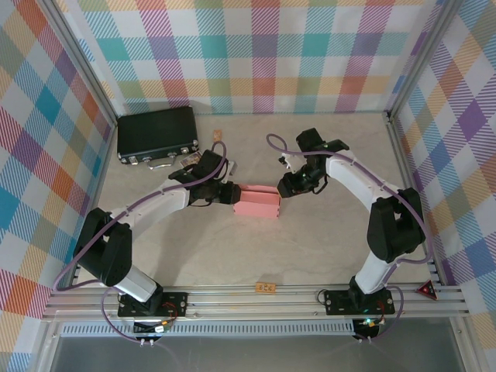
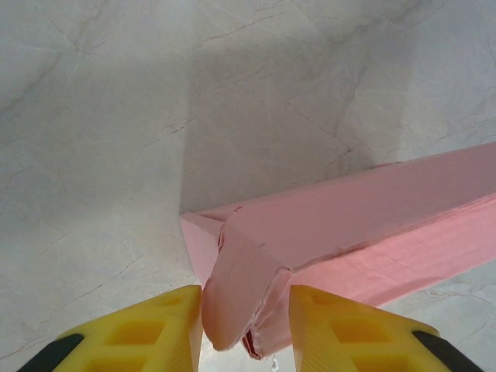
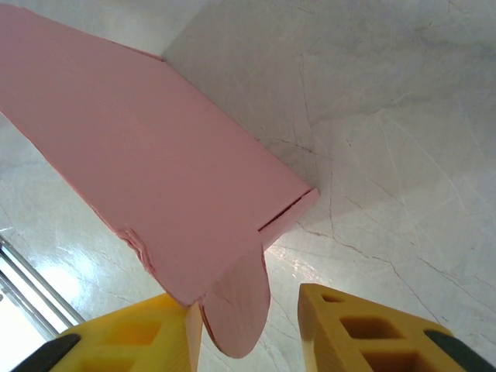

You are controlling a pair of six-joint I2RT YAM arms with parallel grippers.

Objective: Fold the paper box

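Note:
The salmon-pink paper box [image 1: 256, 203] lies mid-table as a long folded shape between both arms. My left gripper [image 1: 232, 194] is at its left end. In the left wrist view the box [image 2: 364, 217] runs off to the right and its rounded end flap [image 2: 236, 287] sits between the yellow fingers of the left gripper [image 2: 246, 325]; the left finger touches it and a thin gap shows at the right finger. My right gripper [image 1: 285, 186] is at the box's right end. There the box [image 3: 147, 170] has a rounded tab [image 3: 239, 310] resting by one finger of the right gripper [image 3: 252, 325], with a wide gap to the other.
A black case [image 1: 157, 134] with metal latches lies at the back left. A small tan piece [image 1: 219, 136] sits beside it, and a small orange piece [image 1: 266, 288] lies near the front edge. Metal frame rails and checked walls bound the table.

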